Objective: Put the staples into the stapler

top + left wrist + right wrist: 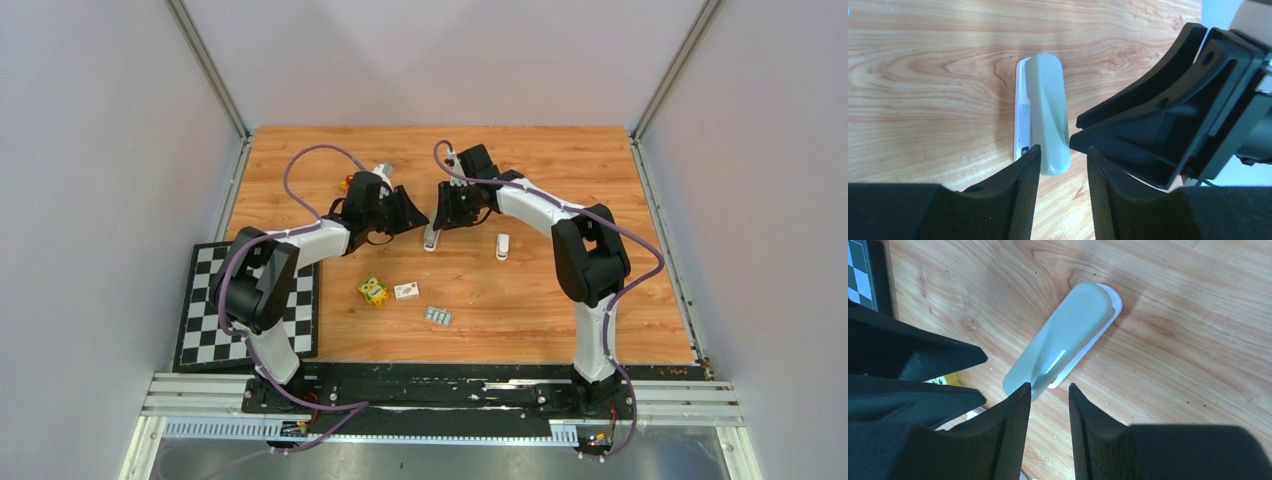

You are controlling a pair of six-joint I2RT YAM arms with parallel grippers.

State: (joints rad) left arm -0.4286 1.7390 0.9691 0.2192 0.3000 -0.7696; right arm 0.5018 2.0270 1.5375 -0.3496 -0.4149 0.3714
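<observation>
So the staples [438, 316] sit lower centre in the top view, a little grey block on the table [600, 180], with its long axis roughly left-right and slightly tilted. They're well apart from both arms, straight down-frame from them, and neither arm looks clearly nearer. The stapler [431, 238] lies mid-frame, long axis near vertical. The left end effector [1063, 150] and right end effector [1049, 386] crowd its upper end, both with jaws narrowly parted, clamping nothing as far as I can tell. The small white box [406, 291] has red print, too tiny to read.
</observation>
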